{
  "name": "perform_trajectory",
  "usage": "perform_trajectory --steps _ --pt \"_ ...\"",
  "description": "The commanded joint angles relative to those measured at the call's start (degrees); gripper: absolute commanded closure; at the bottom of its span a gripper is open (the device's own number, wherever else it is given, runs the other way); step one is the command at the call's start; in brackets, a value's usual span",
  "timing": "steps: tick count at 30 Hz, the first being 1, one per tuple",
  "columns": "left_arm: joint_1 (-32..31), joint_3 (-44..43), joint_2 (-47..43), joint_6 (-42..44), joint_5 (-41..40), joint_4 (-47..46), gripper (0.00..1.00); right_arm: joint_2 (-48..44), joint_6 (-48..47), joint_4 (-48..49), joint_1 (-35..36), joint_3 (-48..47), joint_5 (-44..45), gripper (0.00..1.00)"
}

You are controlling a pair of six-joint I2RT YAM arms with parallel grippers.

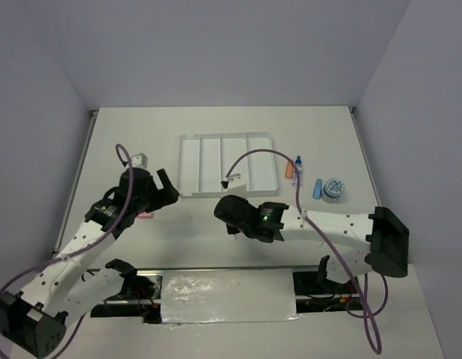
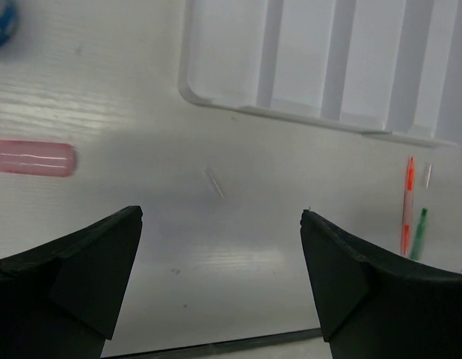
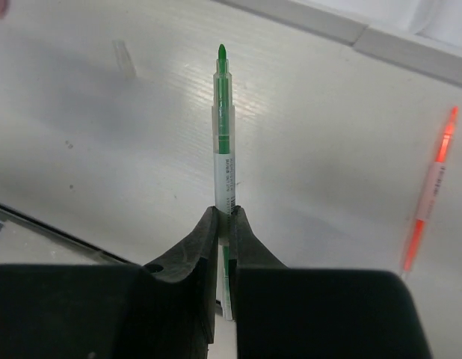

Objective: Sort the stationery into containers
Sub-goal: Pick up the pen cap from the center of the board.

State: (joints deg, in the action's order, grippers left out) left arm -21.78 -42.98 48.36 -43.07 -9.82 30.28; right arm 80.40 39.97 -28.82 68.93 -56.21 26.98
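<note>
**deskbot_dan:** Quick rundown, left to right. At the far left a blue-white roll (image 2: pixel 1 22) just peeks into the left wrist view. Then comes a pink capsule (image 2: pixel 31 158) lying flat on the worktop (image 1: pixel 193 235). The left pincer (image 2: pixel 221 215) hangs above bare surface with its fingers spread wide and nothing between them. My guess is it's moving there so it's ready for the capsule without crowding the other arm.

**pen_hoarder:** And the tray?

**deskbot_dan:** The white four-slot tray (image 1: pixel 188 166) sits mid-worktop, and I can't see anything in its compartments yet. Just in front of it the right pincer (image 3: pixel 225 217) is clamped on the thin green pen (image 3: pixel 224 134). It has the pen by the back half of the barrel, so the tip sticks straight out ahead. That's handy, since a pen held lengthwise can be lined up with a long slot. The pen's already off the surface.

**pen_hoarder:** Anything else lying around?

**deskbot_dan:** The orange pen (image 3: pixel 430 193) lies loose near the green one, on its right. Further right, past the tray's edge, there's an orange capsule (image 1: pixel 290 170) beside a blue-capped bottle (image 1: pixel 298 163). After those come a blue capsule (image 1: pixel 318 188) and a second roll (image 1: pixel 333 188). So I'd say the sorting has barely started.
</note>
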Motion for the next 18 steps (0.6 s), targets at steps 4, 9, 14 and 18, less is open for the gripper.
perform_trajectory --steps 4,9,14,18 --pt "-10.8 -2.8 8.7 -15.2 -10.6 -2.4 0.01 -8.6 0.1 -9.5 -0.4 3.0 7.5 1.0" --pt "-14.6 -2.8 16.8 -21.8 -15.1 -1.2 0.01 -15.4 0.4 -10.7 -1.5 6.4 8.5 1.0" --pt "-16.3 -5.9 26.7 -26.2 -16.0 1.1 0.01 -17.4 -0.5 -9.3 -3.6 9.0 7.7 1.0" --pt "-16.8 -9.7 33.1 -29.2 -17.0 6.9 0.05 -17.0 -0.7 -10.0 -3.7 9.4 8.5 1.0"
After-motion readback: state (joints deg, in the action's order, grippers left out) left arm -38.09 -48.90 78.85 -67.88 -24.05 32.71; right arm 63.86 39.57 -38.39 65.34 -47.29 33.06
